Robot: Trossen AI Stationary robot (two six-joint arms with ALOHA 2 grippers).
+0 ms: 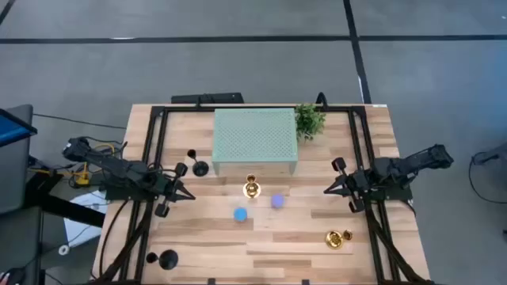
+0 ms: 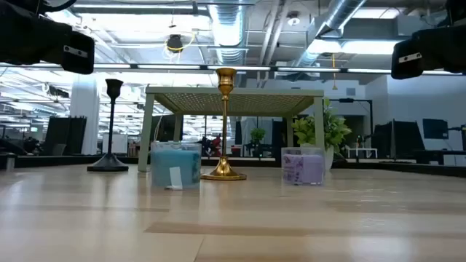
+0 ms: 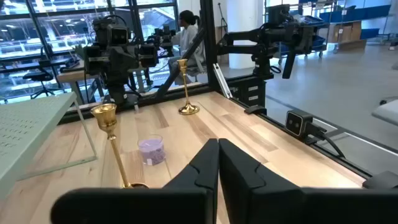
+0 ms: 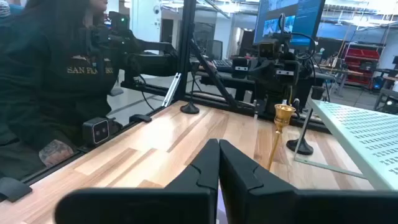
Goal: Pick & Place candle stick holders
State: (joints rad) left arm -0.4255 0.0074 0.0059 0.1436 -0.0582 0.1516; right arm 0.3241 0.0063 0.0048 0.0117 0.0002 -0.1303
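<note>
Both arms idle above table, mid-height. Left gripper (image 1: pixel 184 192) and right gripper (image 1: pixel 331 188): fingers together, empty. Centre gold holder (image 1: pixel 251 188) upright, axis vertical, just off green riser's (image 1: pixel 255 138) front edge, roughly midway betw. grippers; neither clearly nearer.

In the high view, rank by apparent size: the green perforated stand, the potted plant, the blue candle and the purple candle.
Largest to smallest:
1. Green perforated stand, by far the largest.
2. Potted plant.
3. Blue candle and purple candle: they look about alike from above, so I would not rank one over the other.
</note>
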